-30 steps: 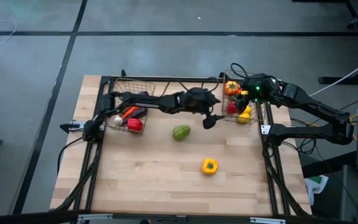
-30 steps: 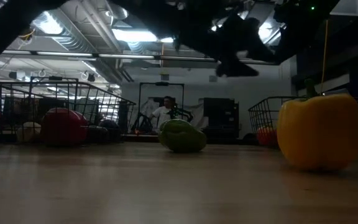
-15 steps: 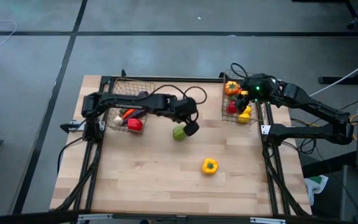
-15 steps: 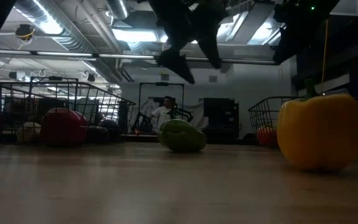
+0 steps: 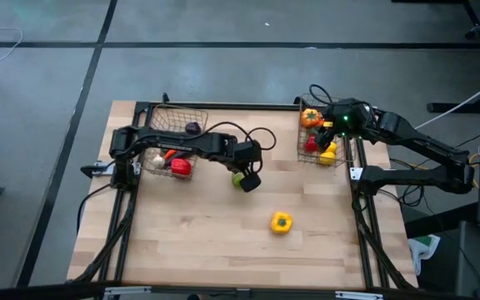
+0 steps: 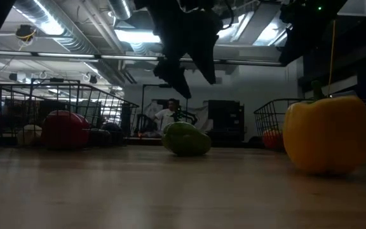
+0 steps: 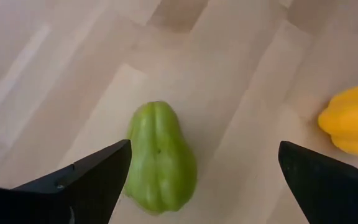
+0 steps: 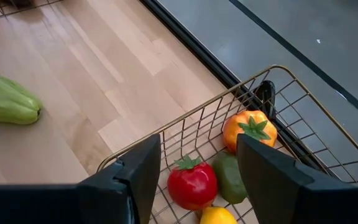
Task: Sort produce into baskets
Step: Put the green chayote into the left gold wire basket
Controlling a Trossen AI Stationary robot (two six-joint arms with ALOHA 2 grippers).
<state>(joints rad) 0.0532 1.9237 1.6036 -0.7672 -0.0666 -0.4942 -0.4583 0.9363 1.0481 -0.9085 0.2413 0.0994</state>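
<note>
A green ribbed fruit (image 5: 237, 177) lies on its side on the table, left of centre; it also shows in the left wrist view (image 7: 160, 158) and the low view (image 6: 186, 138). My left gripper (image 5: 249, 177) hangs open just above it, and in the left wrist view (image 7: 204, 149) one finger stands beside the fruit and the other far off. A yellow pepper (image 5: 281, 222) stands nearer the front. My right gripper (image 8: 197, 140) is open and empty above the right wire basket (image 5: 305, 143), which holds red, orange, green and yellow pieces. The left basket (image 5: 158, 119) holds several pieces too.
The yellow pepper (image 6: 326, 133) stands close to the low camera. The two baskets stand at the table's far left and far right. Bare wood lies across the table's near half. A person (image 6: 168, 116) sits in the room far behind the table.
My left gripper has swung from beside the right basket toward the table's left, and has come down over the green fruit. The fruit, the pepper and my right arm have kept still.
</note>
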